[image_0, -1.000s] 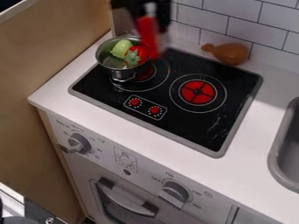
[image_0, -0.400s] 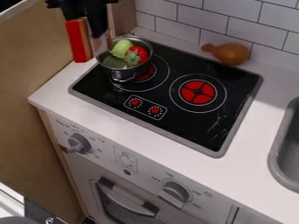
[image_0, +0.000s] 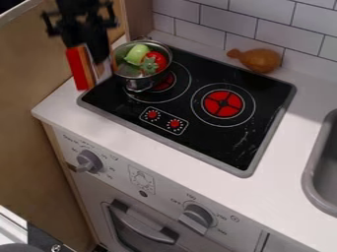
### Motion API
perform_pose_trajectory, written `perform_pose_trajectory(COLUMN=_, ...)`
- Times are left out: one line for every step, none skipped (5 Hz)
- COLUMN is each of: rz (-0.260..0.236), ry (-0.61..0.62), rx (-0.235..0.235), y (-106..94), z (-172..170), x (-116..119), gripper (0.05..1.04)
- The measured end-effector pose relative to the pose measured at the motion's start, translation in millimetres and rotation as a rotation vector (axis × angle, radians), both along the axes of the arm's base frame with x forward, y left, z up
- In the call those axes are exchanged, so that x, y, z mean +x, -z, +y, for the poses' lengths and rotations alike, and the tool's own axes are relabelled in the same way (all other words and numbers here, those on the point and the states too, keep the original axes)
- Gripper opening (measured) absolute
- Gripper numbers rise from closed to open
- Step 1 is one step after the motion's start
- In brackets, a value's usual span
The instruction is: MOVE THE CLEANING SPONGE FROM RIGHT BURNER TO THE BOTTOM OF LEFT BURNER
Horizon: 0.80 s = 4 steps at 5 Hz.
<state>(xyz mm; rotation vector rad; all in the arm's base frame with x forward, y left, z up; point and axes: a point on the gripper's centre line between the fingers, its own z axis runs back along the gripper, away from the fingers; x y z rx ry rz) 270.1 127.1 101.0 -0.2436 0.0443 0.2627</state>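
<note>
One pincer (image_0: pixel 86 48) pinches one red, orange and white sponge (image_0: pixel 79 69) just left of one metal pot (image_0: pixel 135 84). The pot, holding two toy vegetables (image_0: pixel 137 54), sits on one of two burners (image_0: pixel 223 104); two small red knobs (image_0: pixel 152 114) dot the stovetop (image_0: pixel 214 140)

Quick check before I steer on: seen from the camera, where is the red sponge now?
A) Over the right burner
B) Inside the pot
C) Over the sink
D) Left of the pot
D: the sponge hangs on the picture's left side of the pot, near the left corner of the cooktop.
</note>
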Motion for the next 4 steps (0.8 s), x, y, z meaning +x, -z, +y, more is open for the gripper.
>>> perform_pose_trajectory(rz=-0.025, ry=0.0, rx=-0.038, y=32.3, z=-2, x=-9, gripper=0.338)
perform_pose_trajectory(rz=-0.056, ry=-0.012, rx=-0.053, y=49.8, z=-5, x=-16, gripper=0.338)
perform_pose_trajectory(rz=-0.104, ry=-0.02, rx=-0.053, y=59.1, z=-4, x=-18, gripper=0.338)
perform_pose_trajectory(rz=-0.157, ry=-0.032, rx=-0.041, y=64.1, z=-2, x=-12, gripper=0.338)
